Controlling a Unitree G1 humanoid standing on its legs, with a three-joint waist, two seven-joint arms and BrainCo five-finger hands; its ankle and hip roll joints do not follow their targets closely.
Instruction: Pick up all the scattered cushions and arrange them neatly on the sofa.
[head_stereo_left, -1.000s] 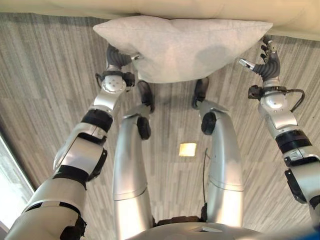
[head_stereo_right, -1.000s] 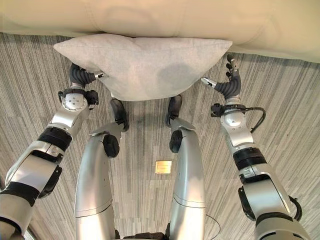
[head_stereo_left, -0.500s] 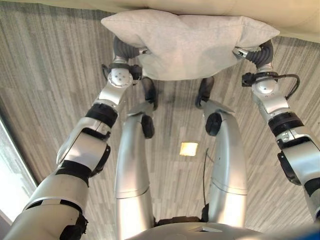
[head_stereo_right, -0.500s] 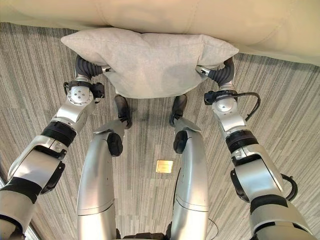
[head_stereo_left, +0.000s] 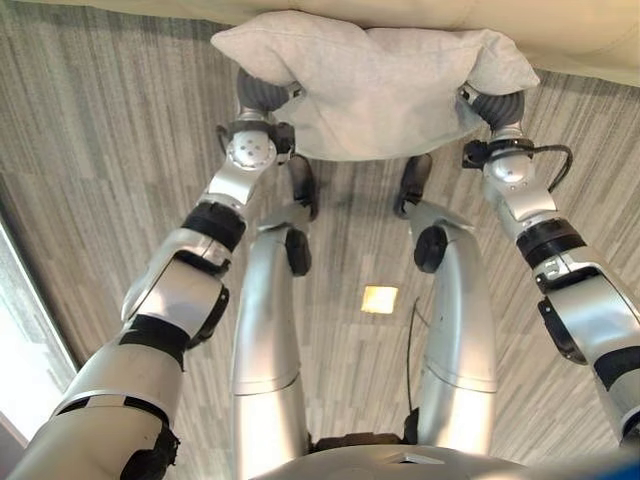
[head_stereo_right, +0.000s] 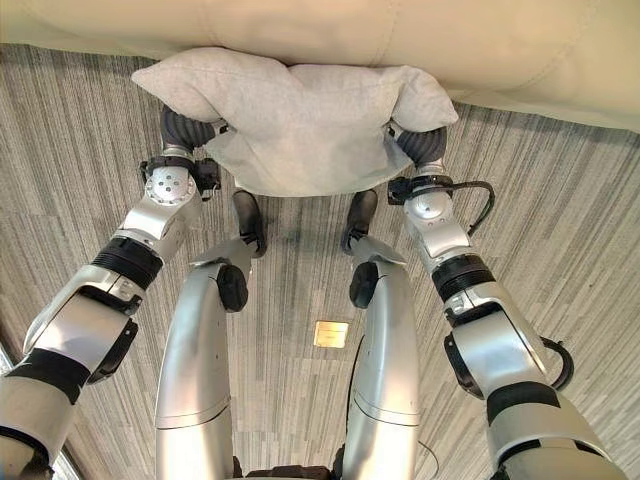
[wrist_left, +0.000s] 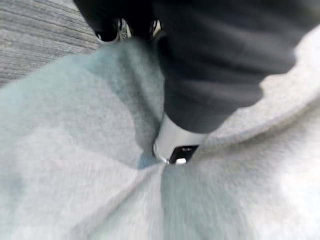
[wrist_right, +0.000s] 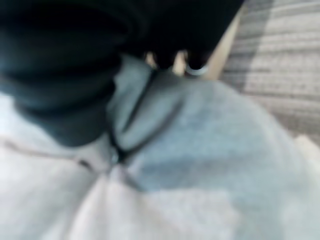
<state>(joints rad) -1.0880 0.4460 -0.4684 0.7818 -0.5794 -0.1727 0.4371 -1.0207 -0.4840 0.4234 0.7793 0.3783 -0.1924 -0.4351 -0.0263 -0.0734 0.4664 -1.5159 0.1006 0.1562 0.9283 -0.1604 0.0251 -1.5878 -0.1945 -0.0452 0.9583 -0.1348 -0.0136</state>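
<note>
now both arms forward, left robot hand (wrist_left: 175, 145) and right robot hand (wrist_right: 65, 105) buried in grey cushion (head_stereo_left: 375, 85), grip unreadable

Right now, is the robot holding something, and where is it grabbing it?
Yes, the grey cushion. The left hand and right hand press into its two opposite ends, squeezing it between them by the sofa. Their fingers are buried in the fabric.

cushion (head_stereo_left: 375, 85): up off the floor (head_stereo_left: 100, 170), against the sofa's (head_stereo_right: 400, 45) front edge
left hand (wrist_left: 210, 75): pressed into the cushion's left end
right hand (wrist_right: 70, 75): dug into its right end; cushion squeezed between both hands
</note>
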